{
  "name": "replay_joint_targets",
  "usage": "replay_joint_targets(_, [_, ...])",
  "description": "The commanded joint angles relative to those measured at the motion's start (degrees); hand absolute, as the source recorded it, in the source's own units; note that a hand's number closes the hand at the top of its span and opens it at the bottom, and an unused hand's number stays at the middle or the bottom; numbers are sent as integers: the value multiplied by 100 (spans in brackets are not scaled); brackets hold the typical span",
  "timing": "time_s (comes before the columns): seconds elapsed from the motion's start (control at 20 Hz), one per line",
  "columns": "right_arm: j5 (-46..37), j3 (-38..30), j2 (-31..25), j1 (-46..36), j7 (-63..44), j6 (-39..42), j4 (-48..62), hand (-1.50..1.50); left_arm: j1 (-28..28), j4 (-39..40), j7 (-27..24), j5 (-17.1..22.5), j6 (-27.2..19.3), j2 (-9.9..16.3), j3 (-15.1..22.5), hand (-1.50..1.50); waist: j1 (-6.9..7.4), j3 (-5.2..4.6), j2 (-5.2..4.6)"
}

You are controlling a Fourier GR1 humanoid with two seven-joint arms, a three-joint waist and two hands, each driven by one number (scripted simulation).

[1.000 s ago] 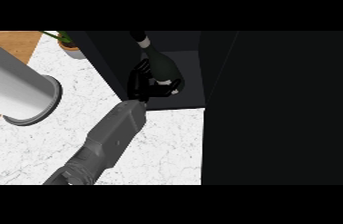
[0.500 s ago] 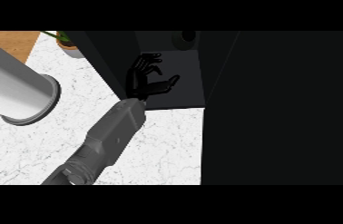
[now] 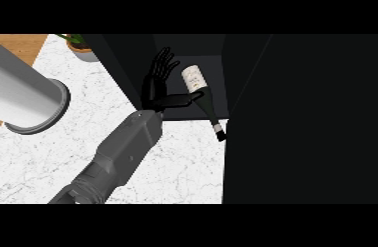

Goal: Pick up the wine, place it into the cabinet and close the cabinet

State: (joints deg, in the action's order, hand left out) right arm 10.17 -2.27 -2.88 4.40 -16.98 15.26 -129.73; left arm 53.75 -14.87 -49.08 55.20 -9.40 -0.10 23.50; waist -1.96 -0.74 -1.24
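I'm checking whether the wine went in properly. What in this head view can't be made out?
- Wine bottle: what it rests on as it lies tilted, neck out past the cabinet's front edge; the dark interior hides its support.
- Cabinet door: lost in black.
- Right hand: not in view.
- Left hand: open beside the bottle; contact unclear.

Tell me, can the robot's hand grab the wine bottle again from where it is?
Probably yes. The open left hand is right beside the wine bottle in the cabinet; its thumb is almost at the bottle, and nothing sits between them.
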Motion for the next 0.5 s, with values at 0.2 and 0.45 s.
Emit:
replay_joint_targets(0.2, [15, -80, -22, 114, -84, -35, -135, -150, -607, -950, -86, -228, -501, 173, 169, -150, 329, 80, 198])
replay_joint_targets(0.45, [-161, 7, 49, -324, -244, -257, 20, -150, -1199, -2349, 601, -508, -492, 565, 643, -150, 465, 79, 218])
